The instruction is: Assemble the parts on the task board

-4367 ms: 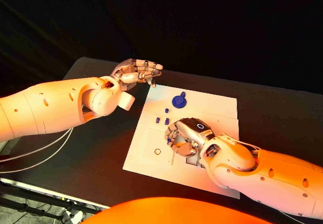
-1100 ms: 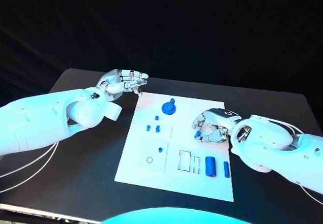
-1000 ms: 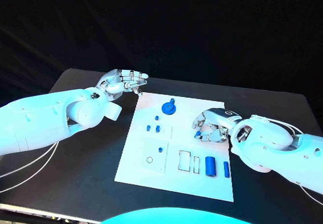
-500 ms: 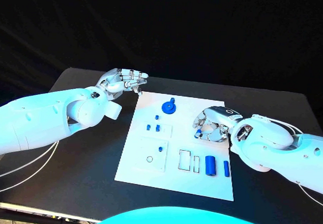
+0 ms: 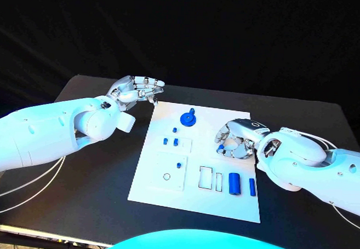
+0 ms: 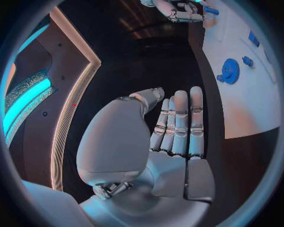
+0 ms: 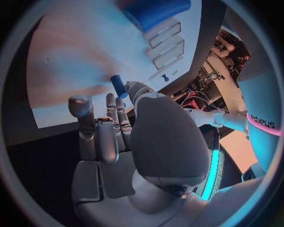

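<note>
The white task board lies mid-table. My right hand hovers over its right edge and pinches a small blue peg between thumb and fingertips; the right wrist view shows that peg at the fingertips of this hand, above the board. A blue gear sits near the far edge. Four small blue pegs stand left of centre. A blue cylinder and a thinner one lie beside the rectangular slots. My left hand hangs off the board's far left corner, holding nothing.
The black table has free room left and right of the board. In the left wrist view the left hand shows its fingers side by side and bare, with the gear and board beyond them.
Since 4.4 s ago my right hand has left the slots near the board's middle for its right edge, uncovering the two cylinders. Over the last second it barely shifts. The left hand stays put.
</note>
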You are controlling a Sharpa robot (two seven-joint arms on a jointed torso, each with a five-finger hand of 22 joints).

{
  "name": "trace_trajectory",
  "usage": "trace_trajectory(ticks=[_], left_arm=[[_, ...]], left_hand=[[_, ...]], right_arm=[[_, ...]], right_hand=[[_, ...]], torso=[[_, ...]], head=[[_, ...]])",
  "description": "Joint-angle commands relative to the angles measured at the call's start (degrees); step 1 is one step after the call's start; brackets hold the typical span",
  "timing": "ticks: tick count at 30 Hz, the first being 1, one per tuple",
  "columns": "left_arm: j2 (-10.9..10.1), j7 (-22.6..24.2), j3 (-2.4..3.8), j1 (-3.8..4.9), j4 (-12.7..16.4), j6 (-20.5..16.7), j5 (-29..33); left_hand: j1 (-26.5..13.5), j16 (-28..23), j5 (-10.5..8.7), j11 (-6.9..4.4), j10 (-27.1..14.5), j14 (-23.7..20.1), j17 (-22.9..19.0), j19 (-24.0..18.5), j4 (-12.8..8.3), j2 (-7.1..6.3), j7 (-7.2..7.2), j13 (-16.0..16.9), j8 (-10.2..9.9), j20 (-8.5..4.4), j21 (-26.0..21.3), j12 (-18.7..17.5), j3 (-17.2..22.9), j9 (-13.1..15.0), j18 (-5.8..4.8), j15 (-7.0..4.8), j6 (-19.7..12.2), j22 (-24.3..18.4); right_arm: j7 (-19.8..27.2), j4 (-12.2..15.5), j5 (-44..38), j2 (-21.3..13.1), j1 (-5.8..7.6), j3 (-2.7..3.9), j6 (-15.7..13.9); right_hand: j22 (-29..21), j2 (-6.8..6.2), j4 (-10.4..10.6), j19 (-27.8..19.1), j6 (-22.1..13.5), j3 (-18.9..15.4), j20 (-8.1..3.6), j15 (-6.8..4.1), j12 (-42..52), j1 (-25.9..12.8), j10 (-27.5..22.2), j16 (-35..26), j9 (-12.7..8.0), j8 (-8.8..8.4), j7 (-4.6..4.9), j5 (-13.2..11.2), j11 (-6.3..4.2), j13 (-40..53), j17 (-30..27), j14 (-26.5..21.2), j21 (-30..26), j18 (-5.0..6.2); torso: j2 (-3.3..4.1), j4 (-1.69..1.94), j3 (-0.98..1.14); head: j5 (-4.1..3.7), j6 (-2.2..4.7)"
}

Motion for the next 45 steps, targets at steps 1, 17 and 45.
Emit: trace_trajectory(ticks=[1,17,45], left_arm=[[0.14,0.52,0.03,0.04,0.06,0.38,0.20],[0.19,0.46,0.01,0.04,0.00,0.34,0.25],[0.41,0.33,-0.07,0.03,-0.21,0.22,0.40]], left_hand=[[-0.05,-0.29,-0.28,0.13,0.01,-0.37,-0.05,-0.50,0.07,0.45,0.12,-0.05,0.32,0.01,0.14,-0.27,-0.32,0.08,0.81,-0.02,0.33,0.08],[-0.21,-0.28,-0.27,0.14,0.02,-0.36,-0.05,-0.51,0.20,0.49,0.13,-0.08,0.33,0.01,0.10,-0.26,-0.37,0.06,0.81,-0.02,0.33,0.07],[-0.40,-0.26,-0.24,0.14,-0.01,-0.33,-0.06,-0.51,0.38,0.64,0.13,-0.15,0.35,0.02,0.04,-0.25,-0.38,0.04,0.81,-0.02,0.31,0.03]], right_arm=[[-0.04,0.17,-0.32,0.04,-0.10,-0.02,1.67],[-0.22,0.34,-0.21,0.03,-0.23,-0.04,1.74],[0.47,4.22,4.00,-1.53,1.13,0.17,-4.47]], right_hand=[[0.04,-0.59,0.06,-0.07,0.12,0.15,0.15,0.05,-0.32,-0.16,-0.47,0.39,-0.05,-0.20,0.39,-0.29,0.01,-0.05,0.07,1.73,-0.30,-0.77],[2.77,0.78,-0.89,1.66,1.46,4.99,-0.49,-0.89,0.95,1.11,5.55,0.72,0.23,0.32,-0.23,-0.11,-1.15,0.49,1.06,1.96,2.81,-1.26],[10.25,1.85,-12.53,3.35,4.93,20.89,-2.43,-2.62,0.46,-1.32,14.68,2.17,3.66,4.50,-1.29,-0.45,-2.94,3.48,4.98,2.92,10.48,-2.32]], torso=[[0.02,0.00,0.00],[0.00,0.01,0.00],[-0.04,-0.01,-0.06]], head=[[0.15,-0.04],[0.13,-0.17],[0.12,-0.03]])
